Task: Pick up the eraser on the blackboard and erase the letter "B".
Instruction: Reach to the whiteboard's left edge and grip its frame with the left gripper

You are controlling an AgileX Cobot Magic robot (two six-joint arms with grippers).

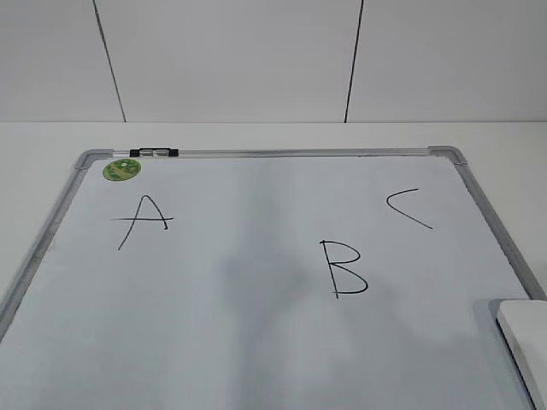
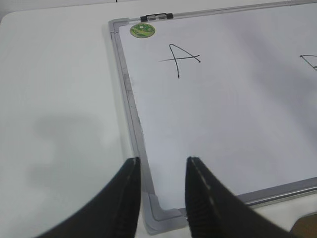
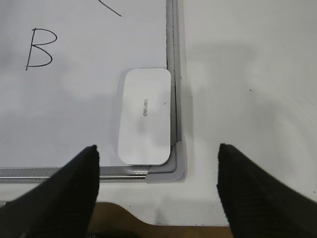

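The blackboard [image 1: 256, 333] is a white board with a grey frame lying flat on the table. The letter "B" [image 1: 344, 268] is drawn in black right of its middle and shows in the right wrist view [image 3: 39, 48] too. The white eraser [image 3: 145, 116] lies in the board's near right corner, against the frame; its edge shows in the exterior view [image 1: 523, 335]. My right gripper [image 3: 157, 151] is open and empty, above the near right corner, short of the eraser. My left gripper [image 2: 162, 166] is open and empty above the board's near left corner [image 2: 161, 213].
An "A" [image 1: 143, 220] sits at the board's left, a "C" [image 1: 408, 207] at the far right, and a green sticker [image 1: 121, 169] with a black clip [image 1: 155, 153] at the far left corner. White table [image 3: 247, 74] surrounds the board; its near edge [image 3: 163, 221] lies below.
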